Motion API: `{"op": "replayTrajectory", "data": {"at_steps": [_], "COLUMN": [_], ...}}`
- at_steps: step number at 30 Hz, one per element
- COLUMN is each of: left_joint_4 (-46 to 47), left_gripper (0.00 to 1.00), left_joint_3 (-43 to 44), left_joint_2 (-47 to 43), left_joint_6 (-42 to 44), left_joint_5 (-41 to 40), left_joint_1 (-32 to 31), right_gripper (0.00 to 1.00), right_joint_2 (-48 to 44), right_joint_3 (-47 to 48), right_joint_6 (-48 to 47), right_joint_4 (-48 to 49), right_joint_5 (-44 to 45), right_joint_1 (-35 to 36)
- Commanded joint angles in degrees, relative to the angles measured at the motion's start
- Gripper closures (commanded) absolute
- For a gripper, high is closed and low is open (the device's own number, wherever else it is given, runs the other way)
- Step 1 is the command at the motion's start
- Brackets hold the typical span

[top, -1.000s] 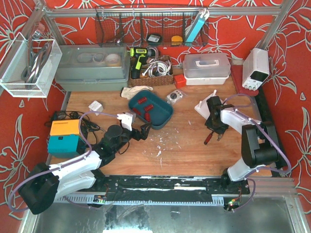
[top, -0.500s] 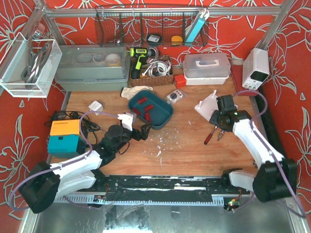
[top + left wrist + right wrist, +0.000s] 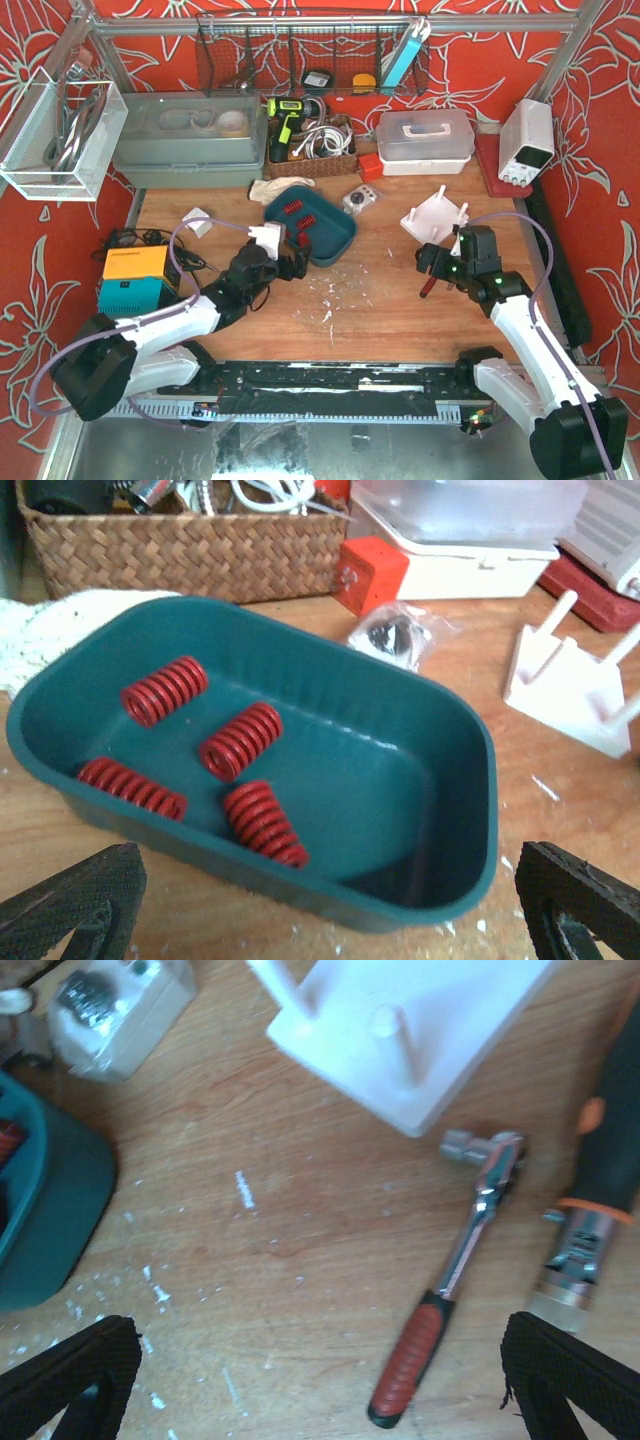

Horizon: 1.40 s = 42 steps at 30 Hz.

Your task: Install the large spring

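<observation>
Several red springs (image 3: 240,740) lie loose in the teal tray (image 3: 455,730), and their sizes look alike, so I cannot tell which is the large spring. My left gripper (image 3: 325,910) is open at the tray's near rim, holding nothing. From above the springs (image 3: 299,225) show in the tray (image 3: 340,243), with the left gripper (image 3: 290,262) at its near-left corner. The white peg stand (image 3: 436,215) stands to the right, its pegs up. My right gripper (image 3: 320,1375) is open and empty over the ratchet, near side of the stand (image 3: 420,1030).
A red-handled ratchet (image 3: 450,1290) lies between my right gripper's open jaws, and an orange-black screwdriver (image 3: 590,1190) beside its right jaw. A small bag of parts (image 3: 395,638), a wicker basket (image 3: 180,545) and a white box (image 3: 425,140) stand behind the tray. An orange-teal device (image 3: 135,280) sits far left.
My right gripper has opened wide and drawn back toward the near side, uncovering the white stand. My left gripper has moved forward to the tray's near rim.
</observation>
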Motion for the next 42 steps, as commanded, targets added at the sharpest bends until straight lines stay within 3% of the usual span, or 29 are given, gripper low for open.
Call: {"op": "replayTrajectory", "data": {"at_steps": [1, 5, 11, 20, 33, 42], "left_joint_4": [-2.98, -7.64, -12.51, -19.1, -30.41, -35.71], "left_gripper": [0.01, 0.19, 0.38, 0.41, 0.56, 0.58], "left_joint_3": [5.5, 13.98, 23.57, 35.59, 48.57, 52.87], "left_joint_2": [4.26, 11.08, 18.39, 28.47, 38.83, 45.04], "left_joint_6": [-1.84, 0.14, 5.87, 7.89, 16.91, 20.42], "left_joint_5": [-4.09, -6.24, -10.28, -6.5, -6.02, -0.27], "left_joint_1": [-0.39, -0.43, 0.35, 5.85, 9.44, 10.59], "right_gripper": [0.01, 0.01, 0.01, 0.01, 0.01, 0.01], "right_joint_2": [0.58, 0.52, 1.16, 7.68, 0.38, 0.64], "right_joint_3": [-1.0, 0.17, 1.33, 5.36, -0.94, -1.23], "right_joint_6": [-3.67, -6.44, -6.48, -8.3, -7.19, -7.51], "right_joint_4": [5.91, 7.04, 10.31, 11.77, 18.01, 17.63], "right_joint_5": [-8.02, -11.19, -10.62, -5.94, -8.37, -8.59], "right_joint_1": [0.41, 0.46, 2.54, 8.52, 10.03, 10.26]}}
